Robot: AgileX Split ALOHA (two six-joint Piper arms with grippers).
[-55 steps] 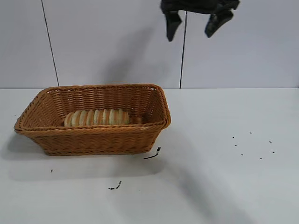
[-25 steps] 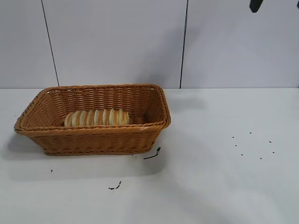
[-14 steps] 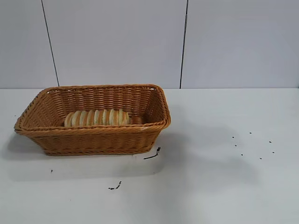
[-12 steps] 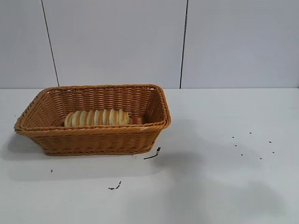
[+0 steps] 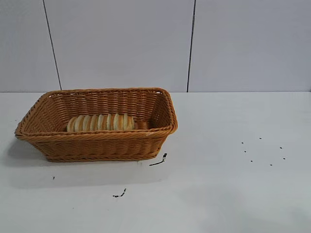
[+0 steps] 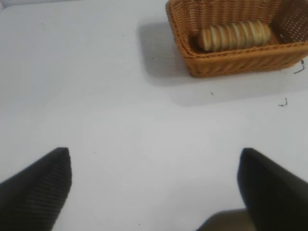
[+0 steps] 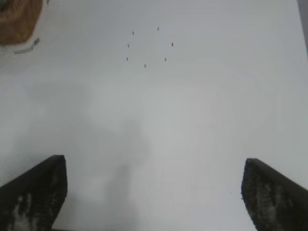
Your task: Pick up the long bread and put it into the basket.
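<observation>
One long bread lies lengthwise inside the basket, which stands on the white surface in the exterior view; a few dark specks dot the surface well to the basket's right. From my left wrist, my left pincer gapes wide and empty, well apart from the basket. From my right wrist, my right pincer is spread wide too, holding nothing, the specks ahead of it, to the right of the basket's corner.
</observation>
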